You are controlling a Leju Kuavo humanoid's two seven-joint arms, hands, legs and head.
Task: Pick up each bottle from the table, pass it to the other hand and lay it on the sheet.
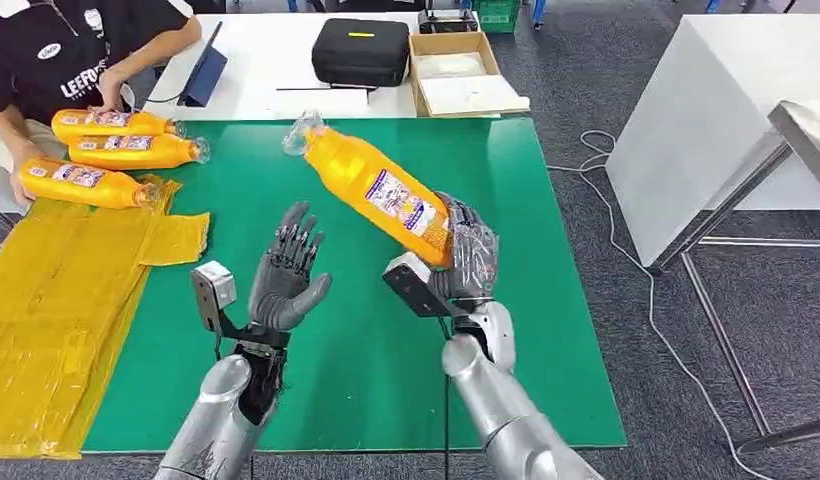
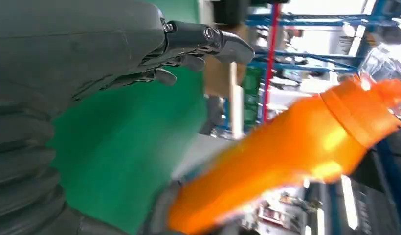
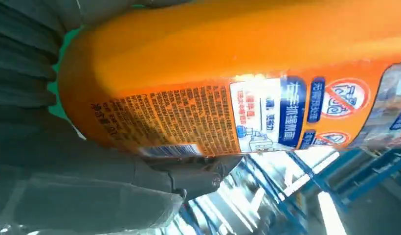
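The right robot hand [image 1: 468,255] grips the base of an orange bottle [image 1: 376,190], held tilted above the green worktop [image 1: 386,350] with its clear cap pointing away and toward the left robot hand [image 1: 286,275]. That hand is raised just beside it, fingers spread and holding nothing. Farther left, a yellow sheet [image 1: 56,300] covers the worktop's edge, with three more bottles [image 1: 116,150] at its far end under a person's hands [image 1: 111,95]. Beyond lie a white table [image 1: 276,60], a black case [image 1: 361,50] and grey floor [image 1: 606,60].

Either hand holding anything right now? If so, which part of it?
The right hand grips an orange bottle by its base end, cap pointing away. The left hand is open and holds nothing.
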